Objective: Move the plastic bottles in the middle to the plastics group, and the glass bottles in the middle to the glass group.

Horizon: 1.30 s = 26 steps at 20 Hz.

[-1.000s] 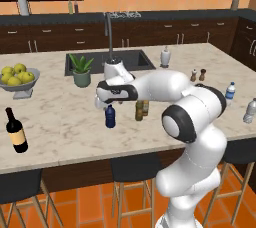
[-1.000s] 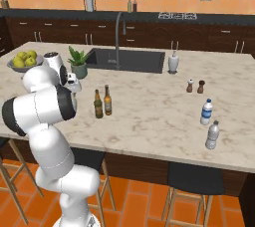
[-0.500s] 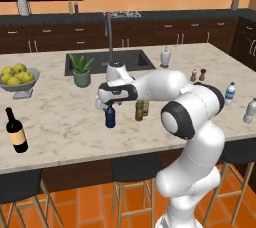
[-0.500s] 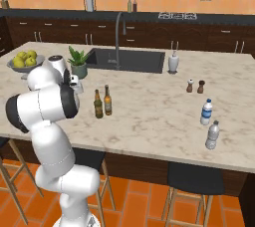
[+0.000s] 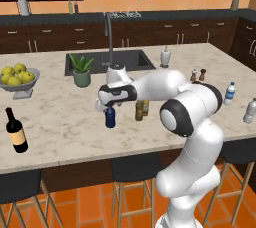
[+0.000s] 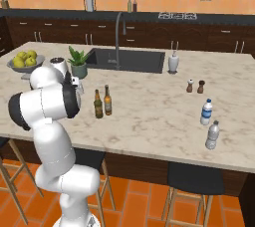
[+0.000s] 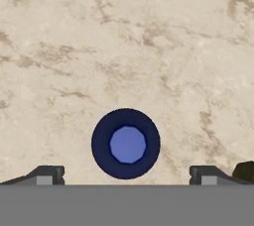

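Jaws spread wide, hovering straight above the dark blue bottle (image 7: 126, 143) (upright on the counter (image 7: 149, 46)).

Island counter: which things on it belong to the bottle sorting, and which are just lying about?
Job: dark blue bottle under the open gripper; green bottle; brown bottle; wine bottle; water bottle; pale clear bottle.

Lying about: fruit bowl; potted plant; shakers; white soap dispenser.
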{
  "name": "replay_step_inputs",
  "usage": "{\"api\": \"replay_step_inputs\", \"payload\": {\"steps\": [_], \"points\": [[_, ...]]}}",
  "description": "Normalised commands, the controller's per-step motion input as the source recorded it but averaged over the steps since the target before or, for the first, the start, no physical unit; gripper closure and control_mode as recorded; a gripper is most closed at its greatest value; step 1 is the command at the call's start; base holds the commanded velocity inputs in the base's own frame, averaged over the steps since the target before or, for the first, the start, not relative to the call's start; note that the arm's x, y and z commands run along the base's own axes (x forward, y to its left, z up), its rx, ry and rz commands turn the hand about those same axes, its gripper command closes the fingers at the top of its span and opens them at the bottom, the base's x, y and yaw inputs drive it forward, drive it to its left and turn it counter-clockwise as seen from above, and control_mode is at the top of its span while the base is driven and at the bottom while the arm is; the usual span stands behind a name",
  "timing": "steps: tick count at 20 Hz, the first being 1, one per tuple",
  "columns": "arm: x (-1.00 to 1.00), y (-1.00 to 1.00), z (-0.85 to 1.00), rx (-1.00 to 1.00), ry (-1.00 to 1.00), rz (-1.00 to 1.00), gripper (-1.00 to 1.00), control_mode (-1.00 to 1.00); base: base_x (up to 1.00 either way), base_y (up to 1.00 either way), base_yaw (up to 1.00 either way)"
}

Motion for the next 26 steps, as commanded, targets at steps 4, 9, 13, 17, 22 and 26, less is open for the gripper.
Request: {"api": "replay_step_inputs", "payload": {"steps": [4, 9, 13, 17, 22, 26], "points": [[0.0, 0.06, -0.22, 0.01, 0.0, 0.04, -1.0, -1.0, 0.0, 0.0, 0.0], [0.0, 0.0, -0.15, 0.0, -0.01, 0.01, -1.0, -1.0, 0.0, 0.0, 0.0], [0.0, 0.0, -0.06, 0.0, -0.01, 0.0, -1.0, -1.0, 0.0, 0.0, 0.0], [0.03, 0.0, -0.02, 0.02, -0.06, 0.0, -1.0, -1.0, 0.0, 0.0, 0.0], [0.12, 0.0, -0.02, 0.04, -0.08, 0.0, -1.0, -1.0, 0.0, 0.0, 0.0], [0.13, 0.0, -0.06, 0.02, -0.03, 0.0, -1.0, -1.0, 0.0, 0.0, 0.0]]}}
